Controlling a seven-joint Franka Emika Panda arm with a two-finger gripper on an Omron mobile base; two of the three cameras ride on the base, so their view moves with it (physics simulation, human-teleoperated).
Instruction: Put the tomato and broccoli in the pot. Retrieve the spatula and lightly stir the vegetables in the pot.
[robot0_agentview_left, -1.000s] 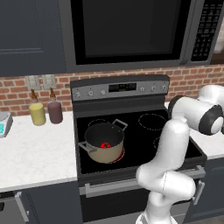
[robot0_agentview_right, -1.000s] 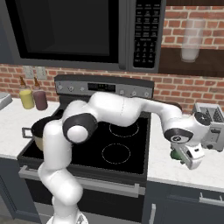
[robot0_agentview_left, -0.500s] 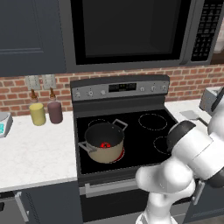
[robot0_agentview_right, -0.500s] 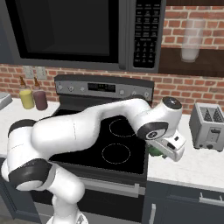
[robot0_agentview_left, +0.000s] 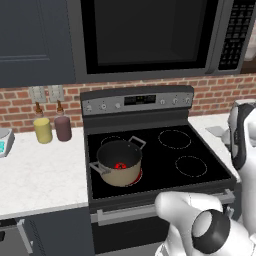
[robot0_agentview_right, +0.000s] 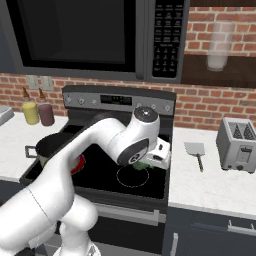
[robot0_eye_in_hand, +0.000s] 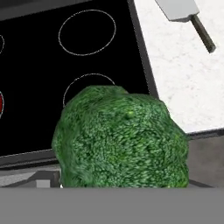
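Observation:
My gripper (robot0_agentview_right: 151, 162) is shut on the broccoli (robot0_agentview_right: 143, 164), a bumpy green head hanging low over the stove's front right burner. In the hand view the broccoli (robot0_eye_in_hand: 122, 140) sits close to the camera and hides the fingertips. The tan pot (robot0_agentview_left: 120, 164) with grey loop handles stands on the front left burner, and the red tomato (robot0_agentview_left: 120, 165) lies inside it. From the right base view the pot (robot0_agentview_right: 49, 146) is well to the left of the gripper. The spatula (robot0_agentview_right: 195, 150) lies flat on the right counter, its grey blade (robot0_eye_in_hand: 179, 8) at the top of the hand view.
A toaster (robot0_agentview_right: 241, 145) stands at the far right of the counter. A yellow bottle (robot0_agentview_left: 43, 130) and a dark red one (robot0_agentview_left: 63, 128) stand on the left counter by the brick wall. The microwave (robot0_agentview_left: 150, 35) hangs above the stove.
The arm has swung left from the right counter to over the stove, carrying the broccoli with it. Pot, tomato and spatula have stayed put.

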